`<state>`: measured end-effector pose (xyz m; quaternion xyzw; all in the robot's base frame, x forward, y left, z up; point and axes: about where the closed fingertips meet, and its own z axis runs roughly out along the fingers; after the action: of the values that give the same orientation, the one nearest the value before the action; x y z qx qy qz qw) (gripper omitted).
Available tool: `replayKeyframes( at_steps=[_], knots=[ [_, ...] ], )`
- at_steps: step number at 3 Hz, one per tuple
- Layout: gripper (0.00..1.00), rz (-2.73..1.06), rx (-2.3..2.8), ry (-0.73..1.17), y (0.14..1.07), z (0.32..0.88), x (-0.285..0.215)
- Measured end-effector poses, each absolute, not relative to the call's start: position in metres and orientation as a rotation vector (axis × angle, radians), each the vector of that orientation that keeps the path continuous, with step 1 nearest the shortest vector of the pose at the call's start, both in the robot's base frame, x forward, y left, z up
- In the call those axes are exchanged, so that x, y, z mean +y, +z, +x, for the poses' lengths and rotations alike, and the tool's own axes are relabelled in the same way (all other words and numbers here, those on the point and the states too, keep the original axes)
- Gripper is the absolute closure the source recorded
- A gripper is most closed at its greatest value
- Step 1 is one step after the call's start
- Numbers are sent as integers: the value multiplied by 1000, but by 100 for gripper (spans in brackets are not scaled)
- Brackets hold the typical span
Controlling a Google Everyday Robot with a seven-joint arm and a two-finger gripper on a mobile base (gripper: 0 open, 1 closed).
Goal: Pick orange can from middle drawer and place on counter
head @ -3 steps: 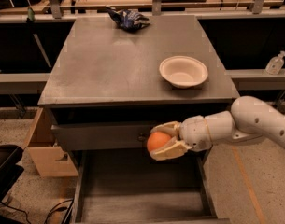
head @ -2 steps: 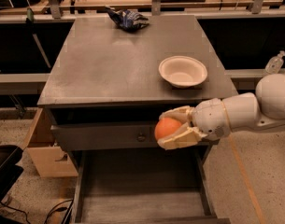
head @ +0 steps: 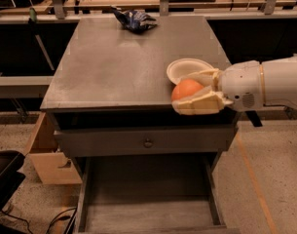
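While the claw (head: 183, 93) pinches the orange can (head: 187, 88) at the counter (head: 114, 67) edge, it hides part of the bowl (head: 187, 68).

We see the gripper (head: 183, 92) at the counter's (head: 114, 67) front right edge. Its cream fingers (head: 199, 105) look like matt, slightly rubbery plastic, and they are clasped around the orange can (head: 188, 87), whose skin is smooth with a soft sheen. The arm shell (head: 277, 84) is smooth white plastic. The counter is dull grey wood, scuffed and matt. The middle drawer (head: 148, 213) shows the same matt grey wood. The bowl (head: 184, 67) looks smooth and cream. The bag (head: 134, 19) is crinkled dark blue foil.
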<state>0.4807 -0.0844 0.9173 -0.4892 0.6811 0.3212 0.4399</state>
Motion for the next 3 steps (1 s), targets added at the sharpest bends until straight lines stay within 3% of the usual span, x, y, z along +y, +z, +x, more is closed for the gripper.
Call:
replayKeyframes(
  at_steps=[1,3],
  knots=[
    [100,-1072,1650,686,942,516,-82],
    [100,-1032,1650,644,946,528,-86]
  ],
)
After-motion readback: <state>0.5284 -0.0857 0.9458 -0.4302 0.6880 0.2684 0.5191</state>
